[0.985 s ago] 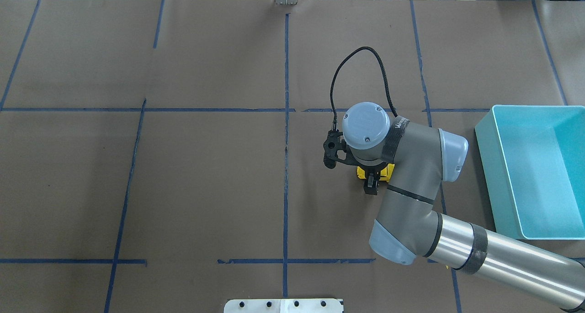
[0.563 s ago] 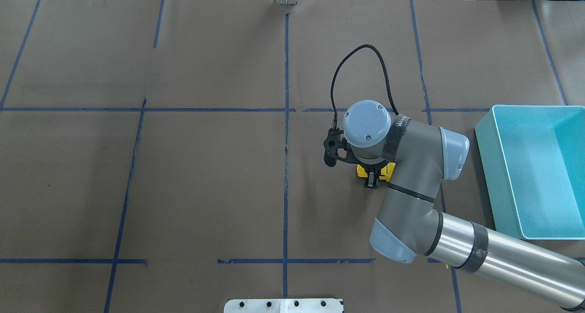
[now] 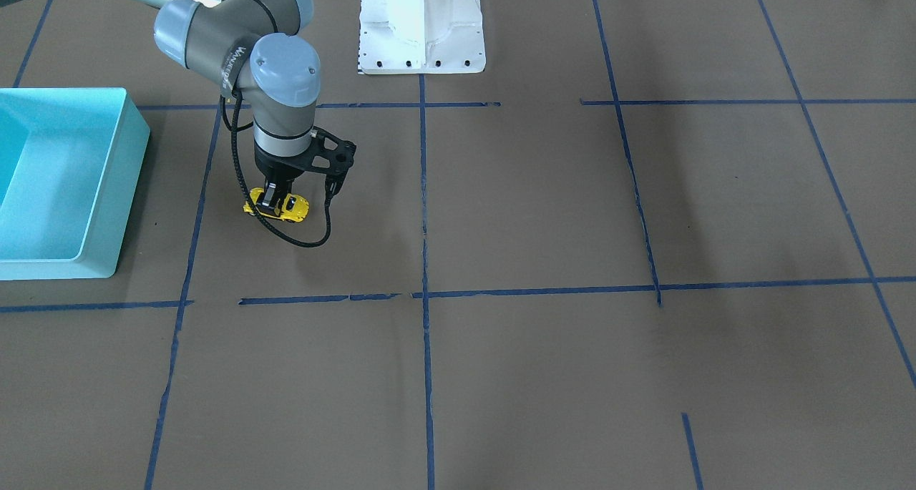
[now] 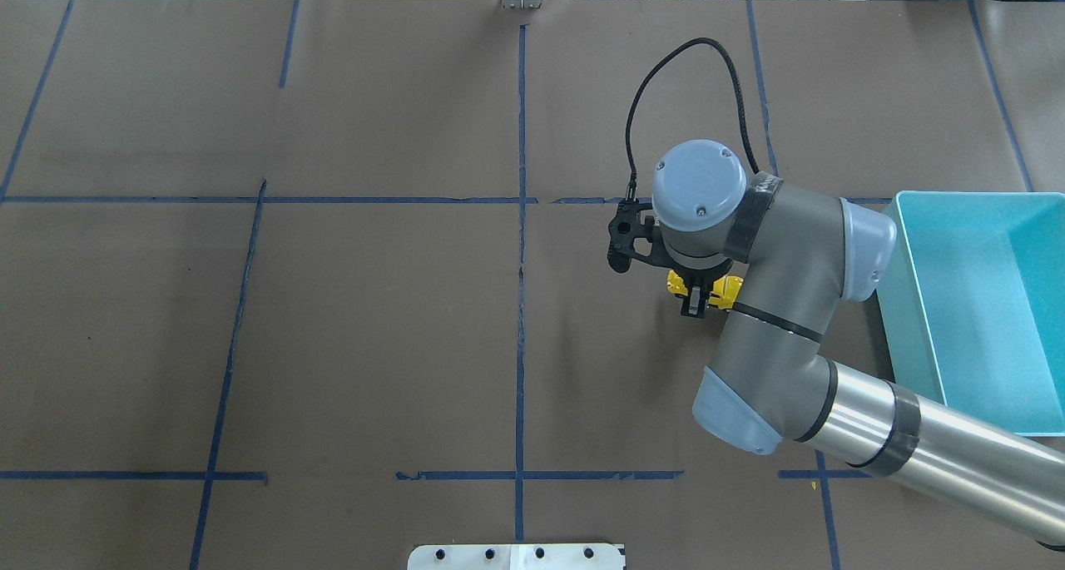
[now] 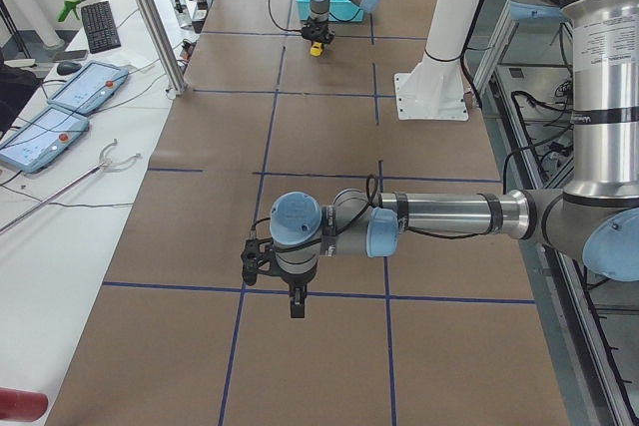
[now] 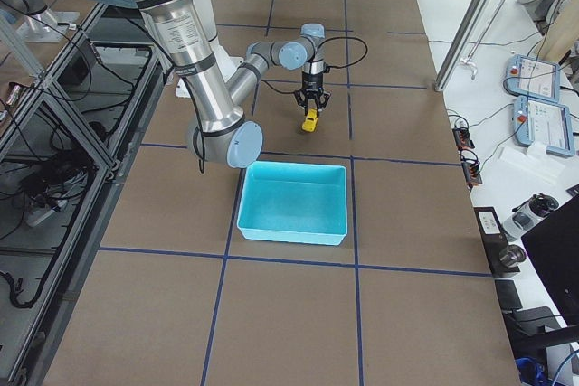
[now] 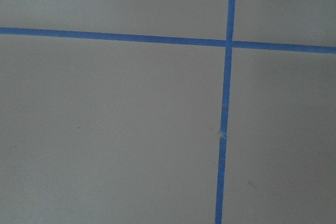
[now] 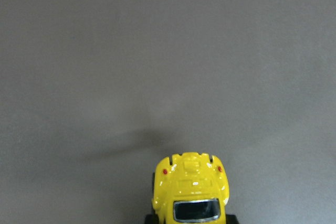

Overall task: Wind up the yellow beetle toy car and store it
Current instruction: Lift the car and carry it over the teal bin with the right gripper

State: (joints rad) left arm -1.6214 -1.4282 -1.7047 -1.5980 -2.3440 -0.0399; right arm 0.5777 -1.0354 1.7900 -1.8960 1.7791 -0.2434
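Note:
The yellow beetle toy car [image 4: 727, 292] is held in my right gripper [image 4: 695, 300], whose fingers are shut on its sides. In the front-facing view the car [image 3: 295, 208] hangs just above the brown table under the gripper [image 3: 274, 201]. The right wrist view shows its rear [image 8: 191, 187] with a shadow on the table below. The turquoise bin [image 4: 908, 304] stands to the right of the car, apart from it. My left gripper [image 5: 296, 302] shows only in the exterior left view, high over the table; I cannot tell whether it is open or shut.
The white robot base plate [image 3: 422, 25] stands at the table's robot side. Blue tape lines [image 4: 521, 220] cross the brown table cover. A black cable loop [image 4: 691, 62] arches off the right wrist. The bin also shows in the exterior right view [image 6: 291, 230].
My right gripper, shut on the car, has moved away from the robot and to the right, toward the turquoise bin, and seems a little higher.

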